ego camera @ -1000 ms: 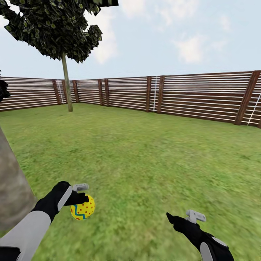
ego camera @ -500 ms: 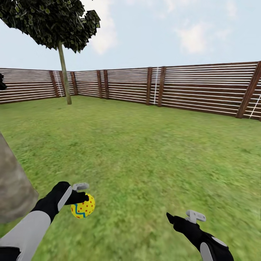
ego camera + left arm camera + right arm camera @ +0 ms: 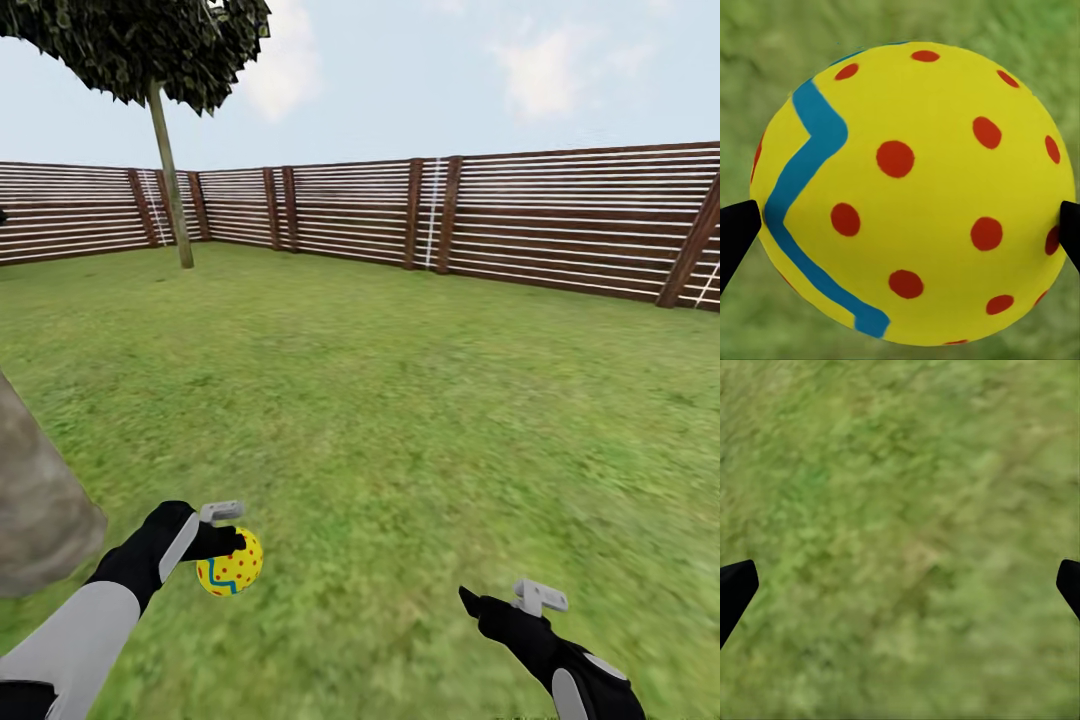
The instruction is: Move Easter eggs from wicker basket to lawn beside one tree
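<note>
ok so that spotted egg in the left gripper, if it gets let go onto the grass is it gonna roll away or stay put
It may roll a little: the Easter egg looks round and smooth, held in the left gripper only at its two sides, above the lawn. The lawn looks flat, so it probably settles near where it lands. The shell looks hard and glossy, so it could slip in a loose grip.

An egg (image 3: 230, 573) sits in the left gripper (image 3: 226, 556) above the lawn (image 3: 400, 400), just right of a large grey rock. The right gripper (image 3: 490, 602) hangs well to its right. A fence (image 3: 450, 215) runs behind, with a tree (image 3: 165, 150) at the lawn's far left corner.
</note>
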Tool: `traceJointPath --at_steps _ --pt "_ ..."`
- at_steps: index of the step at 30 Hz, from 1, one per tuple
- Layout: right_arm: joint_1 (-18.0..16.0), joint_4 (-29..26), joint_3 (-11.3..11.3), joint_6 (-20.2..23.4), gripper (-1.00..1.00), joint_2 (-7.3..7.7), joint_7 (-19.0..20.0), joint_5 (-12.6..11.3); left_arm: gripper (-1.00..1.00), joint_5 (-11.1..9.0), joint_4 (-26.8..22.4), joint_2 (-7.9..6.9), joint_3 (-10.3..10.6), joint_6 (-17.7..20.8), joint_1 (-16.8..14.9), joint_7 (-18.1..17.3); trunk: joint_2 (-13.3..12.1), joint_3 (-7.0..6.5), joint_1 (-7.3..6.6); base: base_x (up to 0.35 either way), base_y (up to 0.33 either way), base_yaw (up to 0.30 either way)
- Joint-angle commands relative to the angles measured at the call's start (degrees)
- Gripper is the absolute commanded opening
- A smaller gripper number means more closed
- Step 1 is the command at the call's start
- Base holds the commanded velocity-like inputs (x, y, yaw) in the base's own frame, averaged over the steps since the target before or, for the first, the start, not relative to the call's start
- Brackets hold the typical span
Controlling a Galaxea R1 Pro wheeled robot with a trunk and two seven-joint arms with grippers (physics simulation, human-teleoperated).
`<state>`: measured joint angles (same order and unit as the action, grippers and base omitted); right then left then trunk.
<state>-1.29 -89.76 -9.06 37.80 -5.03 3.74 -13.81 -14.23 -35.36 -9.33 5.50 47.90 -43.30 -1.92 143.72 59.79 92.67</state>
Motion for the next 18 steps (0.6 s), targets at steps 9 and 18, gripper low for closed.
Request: traceJointPath --at_steps 9,18 --pt "-0.03 -0.06 -0.17 0.34 1.0 -0.07 0.42 0.1 -1.0 -0.18 -0.06 -0.08 0.3 -1.61 -0.03 -0.02 0.15 2.06 0.22 0.0 0.0 0.0" --pt "-0.05 -0.06 -0.17 0.34 1.0 -0.07 0.39 0.1 -1.0 -0.18 -0.06 -0.08 0.3 -1.83 -0.03 0.07 0.27 4.05 0.45 0.0 0.0 0.0"
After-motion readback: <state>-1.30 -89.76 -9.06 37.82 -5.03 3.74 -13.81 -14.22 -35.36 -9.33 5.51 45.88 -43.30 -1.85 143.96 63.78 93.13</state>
